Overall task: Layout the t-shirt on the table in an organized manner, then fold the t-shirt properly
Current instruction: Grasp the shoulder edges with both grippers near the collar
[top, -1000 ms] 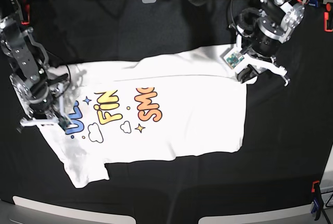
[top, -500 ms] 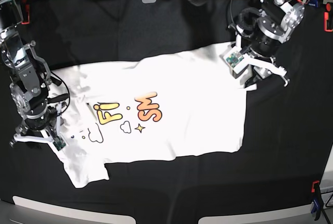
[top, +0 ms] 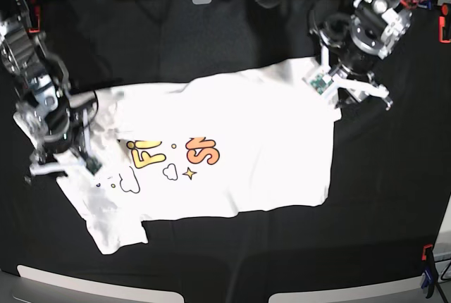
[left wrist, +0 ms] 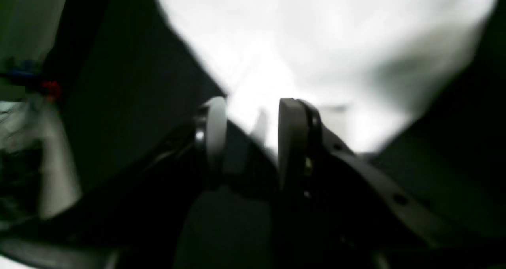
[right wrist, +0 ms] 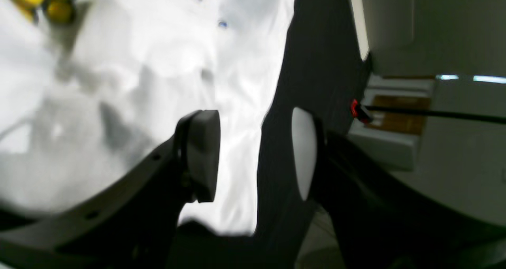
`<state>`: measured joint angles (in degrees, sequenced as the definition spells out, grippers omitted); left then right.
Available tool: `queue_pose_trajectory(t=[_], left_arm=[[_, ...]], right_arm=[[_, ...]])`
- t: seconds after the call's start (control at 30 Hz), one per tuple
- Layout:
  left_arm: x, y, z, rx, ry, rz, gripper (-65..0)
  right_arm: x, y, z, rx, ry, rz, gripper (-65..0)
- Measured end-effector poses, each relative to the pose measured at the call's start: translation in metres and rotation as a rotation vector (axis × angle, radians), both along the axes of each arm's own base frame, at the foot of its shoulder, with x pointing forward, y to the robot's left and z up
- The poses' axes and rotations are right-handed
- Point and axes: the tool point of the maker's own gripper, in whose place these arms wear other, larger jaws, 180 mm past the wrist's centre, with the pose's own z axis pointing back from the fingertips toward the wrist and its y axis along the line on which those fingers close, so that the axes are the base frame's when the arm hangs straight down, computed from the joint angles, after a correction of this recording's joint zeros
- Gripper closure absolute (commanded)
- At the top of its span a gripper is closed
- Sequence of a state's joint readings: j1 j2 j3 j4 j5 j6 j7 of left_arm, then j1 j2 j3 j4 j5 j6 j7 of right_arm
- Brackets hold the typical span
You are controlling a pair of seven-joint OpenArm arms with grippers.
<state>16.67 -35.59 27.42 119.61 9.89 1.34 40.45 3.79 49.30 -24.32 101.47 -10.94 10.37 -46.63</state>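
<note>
T-shirt [top: 232, 148] x1, tools x2.

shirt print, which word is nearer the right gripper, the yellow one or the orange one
The yellow lettering. It sits on the t-shirt toward the right gripper, on the base view's left; the orange lettering lies further toward the middle.

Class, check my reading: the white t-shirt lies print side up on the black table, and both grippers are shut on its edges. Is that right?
Not quite. The t-shirt does lie print up on the table, but both wrist views show the left gripper and right gripper open, holding nothing.
</note>
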Motion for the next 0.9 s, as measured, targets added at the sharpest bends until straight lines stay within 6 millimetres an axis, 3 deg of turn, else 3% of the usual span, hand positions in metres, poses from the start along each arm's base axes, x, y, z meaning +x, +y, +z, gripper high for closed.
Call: queue_pose_trajectory(t=[0.07, 0.13, 0.23, 0.4, 0.6, 0.77, 0.9], left_arm=[[-0.017, -0.016, 0.006, -0.081, 0.040, -0.030, -20.6], [-0.037, -0.027, -0.001, -0.101, 0.100, -0.085, -20.7], [-0.054, -0.028, -0.015, -0.090, 0.130, -0.111, -20.7], [-0.050, -0.010, -0.039, 0.030, 0.087, -0.131, -27.0], [-0.044, 0.011, -0.060, 0.176, 0.057, -0.151, -28.1], [-0.052, 0.014, -0.074, 0.253, 0.082, -0.238, -28.0], [-0.045, 0.013, -0.075, 0.252, 0.053, -0.259, -28.0]], right_arm=[[-0.011, -0.006, 0.002, -0.038, 0.020, 0.003, -28.6], [-0.021, -0.011, 0.000, -0.063, 0.043, 0.017, -28.6], [-0.040, -0.022, -0.011, -0.102, 0.104, 0.018, -28.6], [-0.049, -0.031, -0.015, -0.126, 0.129, 0.015, -28.6], [-0.047, -0.030, -0.013, -0.118, 0.112, 0.009, -28.6], [-0.047, -0.030, -0.013, -0.118, 0.112, 0.009, -28.6], [-0.047, -0.030, -0.013, -0.118, 0.113, 0.009, -28.6]])
